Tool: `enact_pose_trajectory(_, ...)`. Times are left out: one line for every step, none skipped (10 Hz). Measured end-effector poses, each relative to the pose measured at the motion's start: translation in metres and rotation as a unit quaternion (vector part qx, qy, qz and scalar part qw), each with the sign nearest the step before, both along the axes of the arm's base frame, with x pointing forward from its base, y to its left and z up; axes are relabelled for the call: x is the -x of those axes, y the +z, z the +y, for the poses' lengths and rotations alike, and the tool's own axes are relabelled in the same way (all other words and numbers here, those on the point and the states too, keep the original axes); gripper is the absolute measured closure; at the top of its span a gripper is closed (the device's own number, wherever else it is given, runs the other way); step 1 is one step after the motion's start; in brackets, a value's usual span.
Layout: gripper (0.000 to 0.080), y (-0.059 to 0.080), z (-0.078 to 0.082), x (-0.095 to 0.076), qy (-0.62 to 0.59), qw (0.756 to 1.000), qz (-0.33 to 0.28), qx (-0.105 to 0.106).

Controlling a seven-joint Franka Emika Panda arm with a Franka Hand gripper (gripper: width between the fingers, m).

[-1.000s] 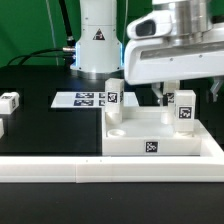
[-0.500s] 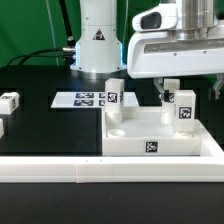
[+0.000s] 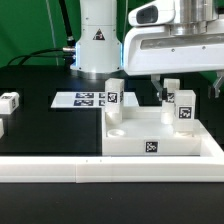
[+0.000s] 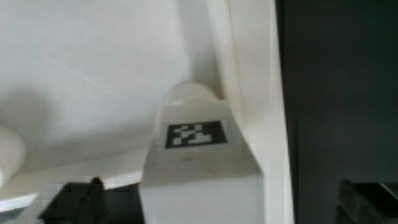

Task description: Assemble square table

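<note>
leg (image 3: 181, 106): stood upright in a near corner socket of the square table top (image 3: 125, 146), long axis vertical
gripper (image 4: 222, 198): spread wide, leg left ungripped between

The white slab (image 3: 128, 143) of the square table lies flat with its raised rim up, a black-and-white tag on its near edge and an open round socket (image 3: 118, 130) in the near corner toward the exterior view's left. Three tagged legs stand upright on it, one (image 3: 113, 92) at the far corner on that side, the other (image 3: 182, 108) (image 4: 196, 150) two close against the opposite rim. Two more leg blocks (image 3: 9, 101) lie loose, well apart from the slab at the exterior view's left edge.
</note>
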State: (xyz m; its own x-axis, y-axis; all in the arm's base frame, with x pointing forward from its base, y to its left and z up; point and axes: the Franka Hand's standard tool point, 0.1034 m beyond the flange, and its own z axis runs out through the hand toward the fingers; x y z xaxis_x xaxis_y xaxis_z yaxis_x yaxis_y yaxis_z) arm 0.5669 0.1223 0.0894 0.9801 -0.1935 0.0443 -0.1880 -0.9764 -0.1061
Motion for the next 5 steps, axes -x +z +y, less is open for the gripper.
enact_pose_trajectory(0.015,-0.0016,-0.0025,0.0,-0.001,1.0,0.001,0.001)
enact_pose_trajectory(0.015,-0.003,-0.004,0.0003,-0.002,1.0,0.002,0.001)
enact_pose_trajectory(0.015,-0.0045,-0.0043,0.0006,-0.002,1.0,0.003,0.002)
enact_pose_trajectory(0.015,-0.0074,-0.0031,0.0012,-0.001,1.0,0.001,0.003)
enact_pose_trajectory(0.015,-0.0086,-0.0026,0.0017,-0.001,1.0,0.002,0.003)
